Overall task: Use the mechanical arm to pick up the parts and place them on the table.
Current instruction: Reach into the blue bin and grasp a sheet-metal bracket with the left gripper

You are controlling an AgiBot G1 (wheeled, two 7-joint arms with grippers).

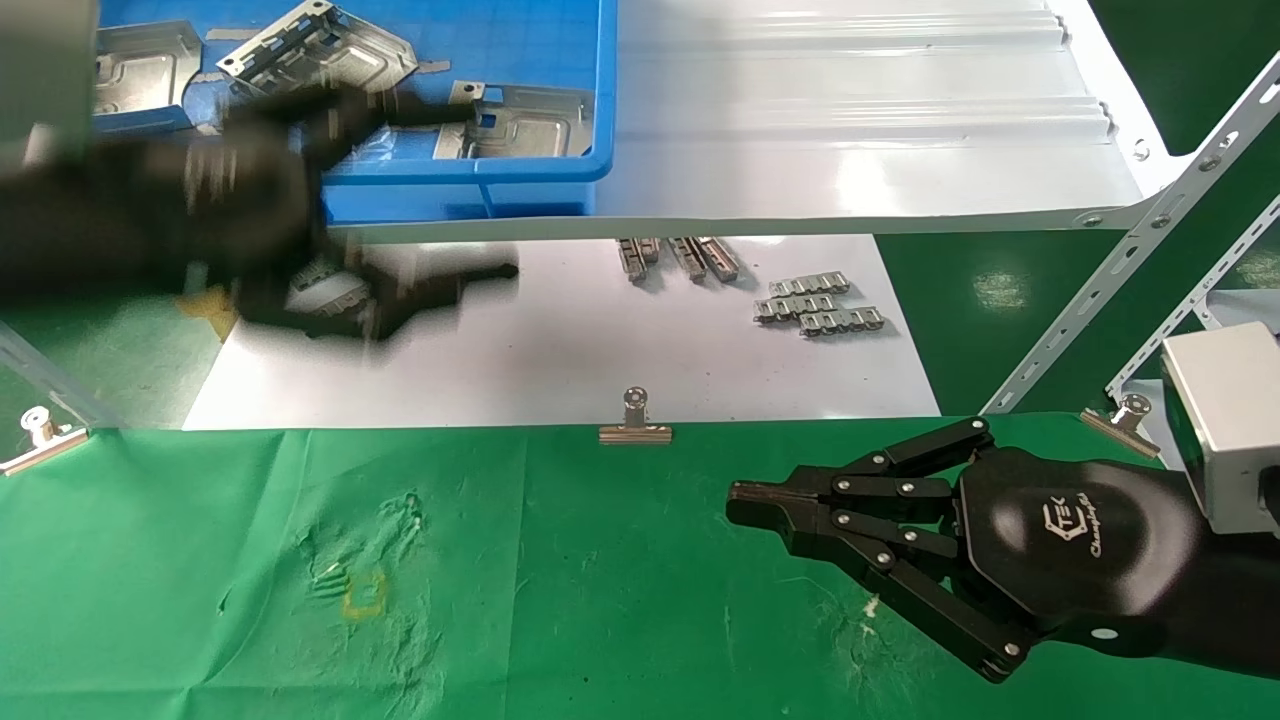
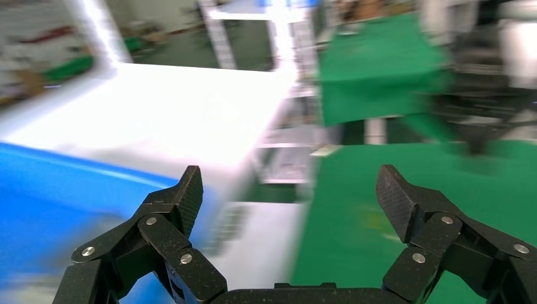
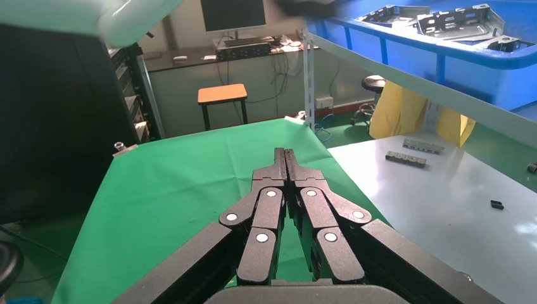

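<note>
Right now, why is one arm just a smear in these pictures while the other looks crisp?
Head view: the left black jointed hand is streaked by motion blur at the blue plastic bin; the right black hand is sharp over the green cloth table. Left wrist view: background smeared, fingers crisp. Right wrist view: sharp.

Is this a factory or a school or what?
Probably a factory or workshop test bench. A blue bin holds shiny stamped metal parts, little metal strips lie on a white board, and clips hold a green cloth on the table.
</note>
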